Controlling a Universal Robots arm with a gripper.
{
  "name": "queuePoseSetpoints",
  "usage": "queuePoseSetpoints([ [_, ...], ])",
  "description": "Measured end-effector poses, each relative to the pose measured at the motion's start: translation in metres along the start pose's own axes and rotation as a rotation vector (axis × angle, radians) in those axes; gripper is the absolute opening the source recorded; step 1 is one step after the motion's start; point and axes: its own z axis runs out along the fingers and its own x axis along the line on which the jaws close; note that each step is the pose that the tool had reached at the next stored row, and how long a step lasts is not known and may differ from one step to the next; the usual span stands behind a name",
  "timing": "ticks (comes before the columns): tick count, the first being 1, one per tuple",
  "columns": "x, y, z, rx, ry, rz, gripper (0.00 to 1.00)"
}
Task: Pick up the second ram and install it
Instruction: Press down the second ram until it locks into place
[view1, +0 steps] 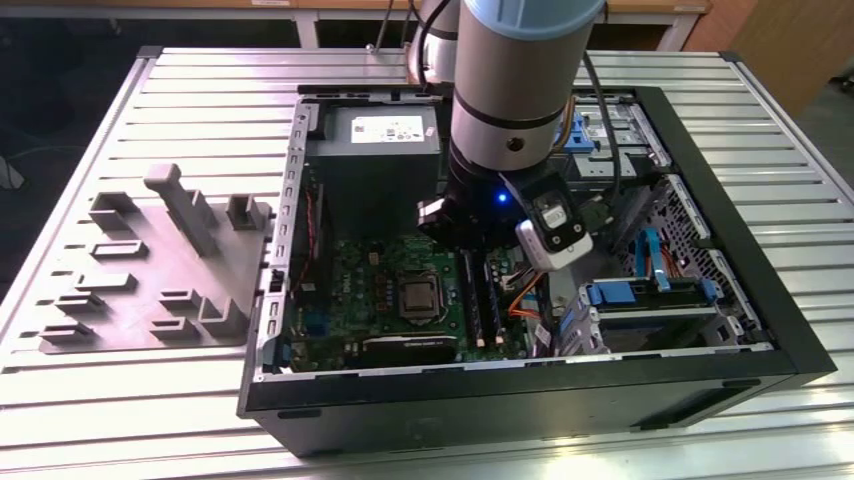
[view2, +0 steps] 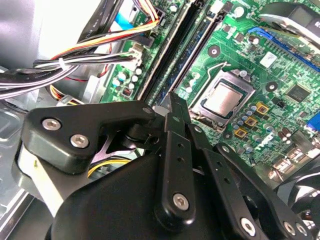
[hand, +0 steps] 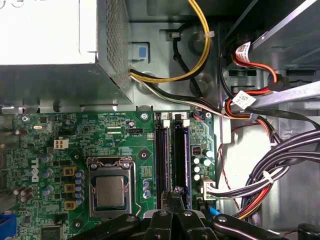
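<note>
Two thin dark memory sticks stand side by side in the motherboard's black slots, beside the processor socket (hand: 110, 191). The second ram (hand: 179, 155) is the stick farther from the socket; the other stick (hand: 160, 155) is next to it. My gripper (hand: 175, 192) is shut, its black fingers pressed together with nothing between them. Their tips are near the second ram; I cannot tell whether they touch it. In the second wrist view the gripper (view2: 172, 100) points down at the same slots. In the exterior view the arm (view1: 514, 110) reaches down into the open computer case (view1: 534, 385).
The grey moulded holder tray (view1: 160, 270) lies on the slatted table at the exterior view's left. Bundled cables (hand: 270, 180) crowd the space beside the slots, the power supply (view1: 387, 130) sits at the case's far end, and blue-tabbed drive bays (view1: 641, 295) fill the exterior view's right.
</note>
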Motion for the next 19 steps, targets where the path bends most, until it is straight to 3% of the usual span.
queuePoseSetpoints([
  [7,0.0,0.0011,-0.0006,0.0002,0.0,0.0,0.1],
  [16,0.0009,0.0183,0.0021,0.0001,0.0,0.0,0.1],
  [19,0.0011,0.021,0.0067,-0.0001,-0.0001,0.0,0.1],
])
